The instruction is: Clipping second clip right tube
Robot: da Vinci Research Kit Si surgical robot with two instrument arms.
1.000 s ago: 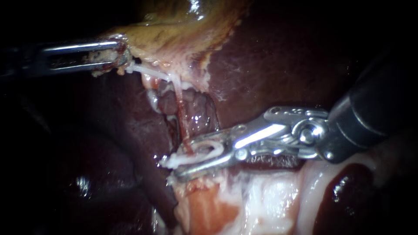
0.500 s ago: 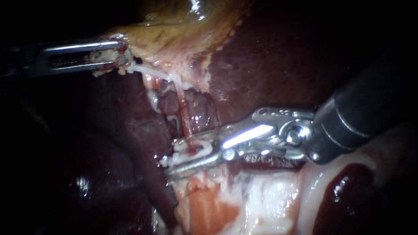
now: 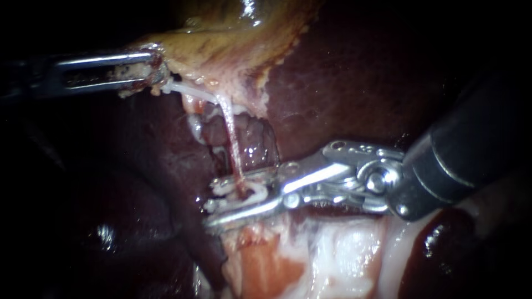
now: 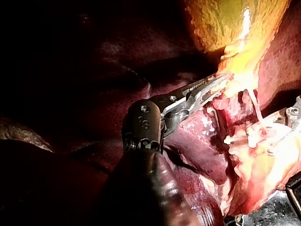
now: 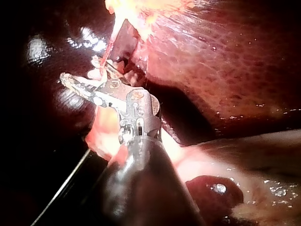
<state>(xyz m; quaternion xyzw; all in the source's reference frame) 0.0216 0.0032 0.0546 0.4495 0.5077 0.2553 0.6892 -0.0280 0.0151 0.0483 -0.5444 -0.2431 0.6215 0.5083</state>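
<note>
Our right instrument (image 3: 211,204) pincer open, holding unclosed white clip (image 3: 250,194) straddling the tube (image 3: 231,138). Tube thread-thin, soft, likely tears easily. Our left instrument (image 3: 151,72) pincer clamped on gallbladder (image 3: 221,41) edge.

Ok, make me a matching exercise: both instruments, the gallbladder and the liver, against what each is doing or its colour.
1. left instrument
2. right instrument
3. gallbladder
4. liver

A. dark red-brown
B. jaws open, holding a white clip at the thin tube
C. yellowish
D. jaws shut on the gallbladder's edge

Pairs: 1-D, 2-B, 3-C, 4-A.
</note>
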